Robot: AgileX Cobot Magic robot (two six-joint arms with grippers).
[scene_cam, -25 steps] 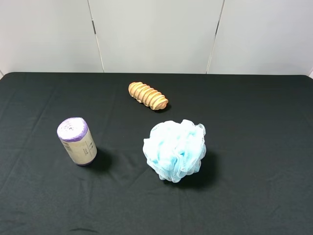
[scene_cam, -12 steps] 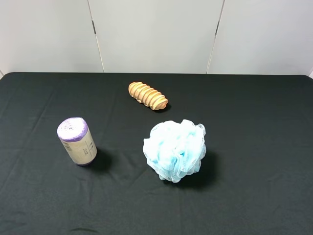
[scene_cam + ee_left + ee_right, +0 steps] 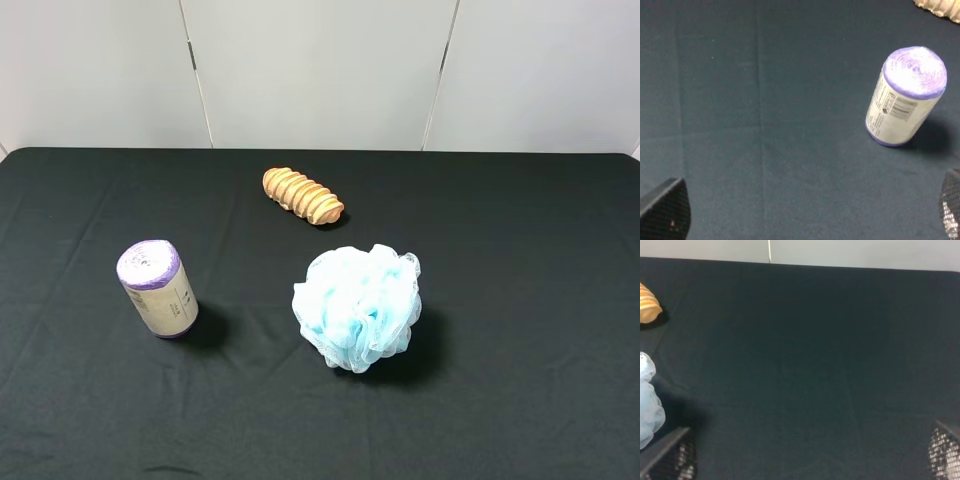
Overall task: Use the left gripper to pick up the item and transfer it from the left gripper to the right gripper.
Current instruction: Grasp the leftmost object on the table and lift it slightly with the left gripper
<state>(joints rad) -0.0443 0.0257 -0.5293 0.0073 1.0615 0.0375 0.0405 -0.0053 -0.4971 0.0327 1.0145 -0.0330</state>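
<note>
The item (image 3: 157, 288), a small roll with purple ends and a cream printed label, stands upright on the black tablecloth at the left. In the left wrist view the item (image 3: 905, 97) is ahead of my left gripper (image 3: 807, 212), well apart from it. Only the two black fingertips (image 3: 665, 210) show at the frame corners, spread wide and empty. My right gripper (image 3: 807, 455) is also open and empty over bare cloth, with its fingertips (image 3: 945, 445) at the frame corners. Neither gripper shows in the exterior view.
A ribbed tan wooden piece (image 3: 303, 195) lies at the back centre; its end shows in the right wrist view (image 3: 647, 310). A fluffy light-blue mesh sponge (image 3: 358, 305) sits right of the item. A white wall rises behind the table's far edge (image 3: 320, 150).
</note>
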